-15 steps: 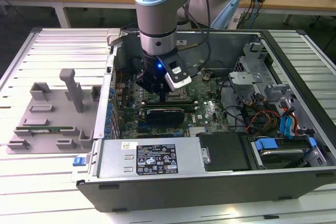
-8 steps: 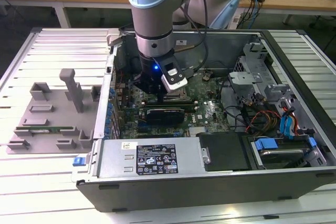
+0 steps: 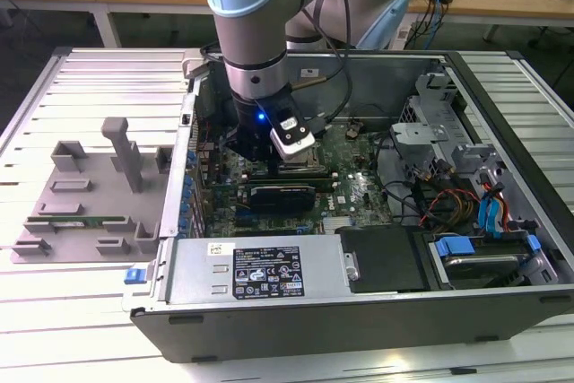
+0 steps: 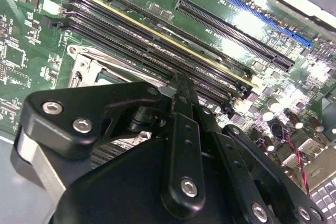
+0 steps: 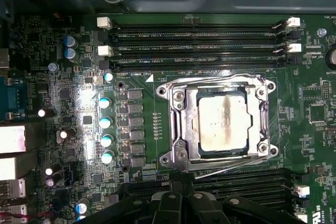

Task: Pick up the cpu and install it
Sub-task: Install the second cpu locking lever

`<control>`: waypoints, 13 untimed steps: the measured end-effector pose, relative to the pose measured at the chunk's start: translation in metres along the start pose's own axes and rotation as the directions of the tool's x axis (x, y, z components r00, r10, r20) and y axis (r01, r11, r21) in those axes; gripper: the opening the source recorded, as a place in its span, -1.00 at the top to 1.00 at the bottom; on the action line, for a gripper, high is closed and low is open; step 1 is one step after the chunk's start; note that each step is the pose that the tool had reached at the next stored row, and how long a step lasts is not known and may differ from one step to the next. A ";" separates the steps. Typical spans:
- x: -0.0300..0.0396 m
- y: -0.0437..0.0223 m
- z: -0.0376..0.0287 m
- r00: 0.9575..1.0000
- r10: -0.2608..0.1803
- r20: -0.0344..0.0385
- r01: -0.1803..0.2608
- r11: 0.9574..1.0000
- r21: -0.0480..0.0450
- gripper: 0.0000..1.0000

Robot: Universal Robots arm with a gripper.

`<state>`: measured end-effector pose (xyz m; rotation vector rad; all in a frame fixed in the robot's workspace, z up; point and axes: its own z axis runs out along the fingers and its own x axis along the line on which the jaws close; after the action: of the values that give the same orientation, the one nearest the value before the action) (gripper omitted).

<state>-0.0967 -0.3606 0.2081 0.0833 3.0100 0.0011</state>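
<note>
In the first wrist view the cpu (image 5: pixel 221 123), a silvery square chip with a smudged top, lies flat inside the metal socket frame (image 5: pixel 176 124) on the green motherboard. My gripper (image 5: pixel 181 201) hangs just above the board beside the socket, over the memory slots, with its black fingers (image 4: pixel 179 98) pressed together and nothing between them. In the exterior view the arm's wrist (image 3: pixel 260 105) reaches down into the open computer case (image 3: pixel 359 311) and hides the socket.
Memory slots (image 5: pixel 199 38) run along both sides of the socket. Capacitors (image 5: pixel 106 121) stand beside it. A grey tray (image 3: pixel 81 195) holding a long green memory stick (image 3: pixel 85 219) lies at the exterior view's left. Drive bays and cables (image 3: pixel 466 204) crowd the case's other end.
</note>
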 end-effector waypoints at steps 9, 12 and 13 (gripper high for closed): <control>-0.0014 0.0001 -0.0097 1.000 -0.013 0.000 0.013 1.000 -0.002 0.79; -0.0030 0.0001 -0.0095 0.999 -0.023 -0.036 0.023 1.000 -0.002 0.79; -0.0029 0.0000 -0.0093 0.999 -0.025 -0.039 0.025 1.000 -0.002 0.79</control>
<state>-0.0951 -0.3607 0.2177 0.0464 3.0495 0.0029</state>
